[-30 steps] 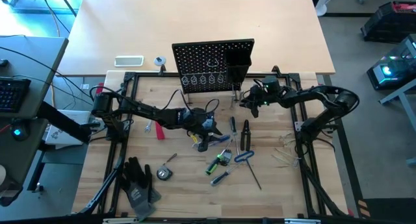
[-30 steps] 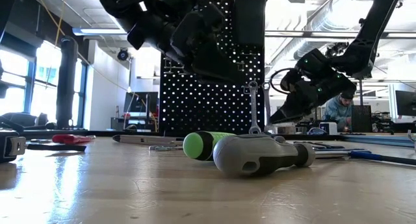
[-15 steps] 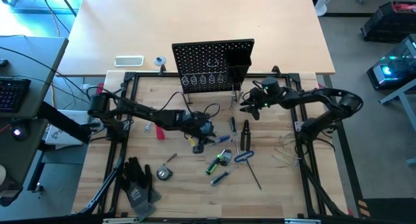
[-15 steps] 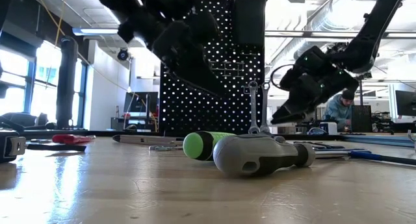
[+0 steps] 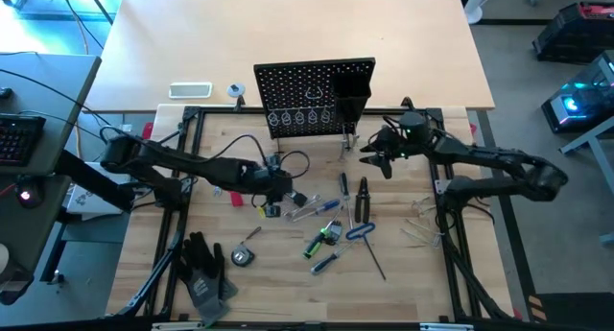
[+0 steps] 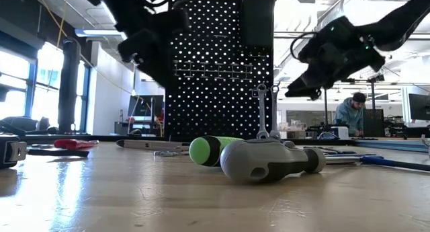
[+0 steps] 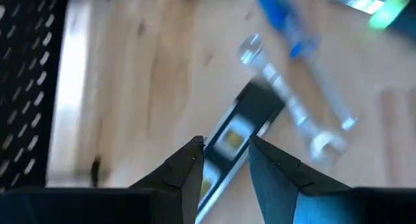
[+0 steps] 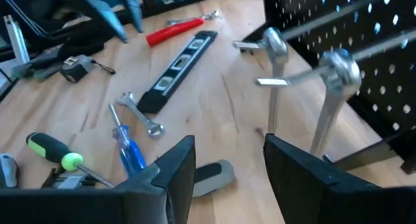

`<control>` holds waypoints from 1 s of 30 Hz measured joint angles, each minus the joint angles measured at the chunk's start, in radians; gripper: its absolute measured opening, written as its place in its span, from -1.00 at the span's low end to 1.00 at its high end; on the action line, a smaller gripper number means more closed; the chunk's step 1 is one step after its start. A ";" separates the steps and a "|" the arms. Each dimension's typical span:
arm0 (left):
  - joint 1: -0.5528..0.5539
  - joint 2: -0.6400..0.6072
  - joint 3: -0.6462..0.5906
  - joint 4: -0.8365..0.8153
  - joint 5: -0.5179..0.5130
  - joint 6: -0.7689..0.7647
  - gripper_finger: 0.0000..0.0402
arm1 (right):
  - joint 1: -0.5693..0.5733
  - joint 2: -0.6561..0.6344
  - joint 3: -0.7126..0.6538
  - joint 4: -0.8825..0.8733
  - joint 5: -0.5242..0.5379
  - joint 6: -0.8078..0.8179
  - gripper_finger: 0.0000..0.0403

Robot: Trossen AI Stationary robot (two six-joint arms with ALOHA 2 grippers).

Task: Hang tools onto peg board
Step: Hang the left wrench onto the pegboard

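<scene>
The black peg board stands upright at the table's far side, with a box bin on it. A silver wrench and a second one hang from its pegs. My right gripper hovers open a little in front of them, touching nothing. A green screwdriver, a blue-handled hex key and a third wrench lie flat mid-table. A black bar with small windows lies flat beside them. My left gripper hangs above it, its fingers a little apart and empty.
Black gloves and a tape measure lie near the front left, and a red flat tool lies left of the bar. A white device sits behind the frame rail. A person sits in the room beyond.
My left gripper has gone toward the table's left edge, tipping from pointing nearly straight down to a slant. My right gripper has risen and drawn back from the hanging wrenches toward the right edge. The tools on the table have stayed put.
</scene>
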 joint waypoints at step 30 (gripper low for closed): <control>0.488 -0.495 -0.588 0.051 -0.134 -0.460 -0.66 | 0.404 -0.197 0.000 -0.056 0.314 0.115 -0.14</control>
